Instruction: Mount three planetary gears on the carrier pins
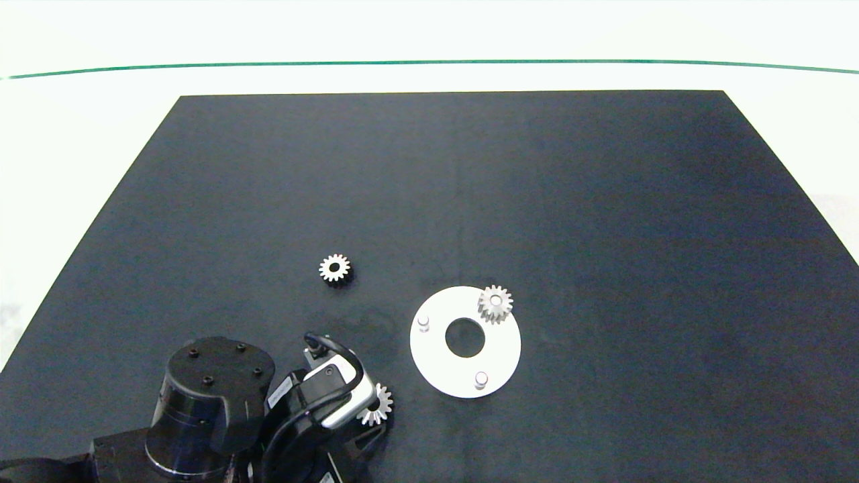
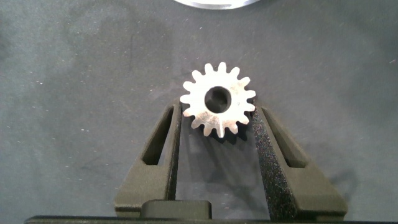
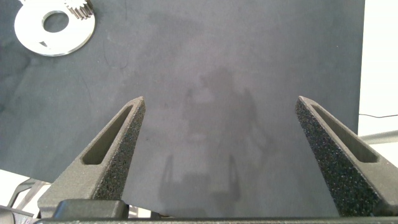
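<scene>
Gears: we count three planetary gears. One [image 1: 495, 304] sits on the far pin of the white disc [image 1: 439, 362], right of centre in the lower half of the head view. A second [image 1: 334, 268] lies flat on the black mat [image 1: 470, 188], left of the disc and well apart from it. The third [image 1: 377, 404] lies at the bottom of the frame, left of the disc.
Pins: we see two carrier pins bare, one [image 1: 423, 323] on the disc's left, one [image 1: 480, 380] near its lower edge.
Left gripper [image 2: 217, 121]: its fingers flank the third gear, touching its teeth.
Right gripper [image 3: 219, 109]: spread wide over bare mat, grasping nothing.
</scene>
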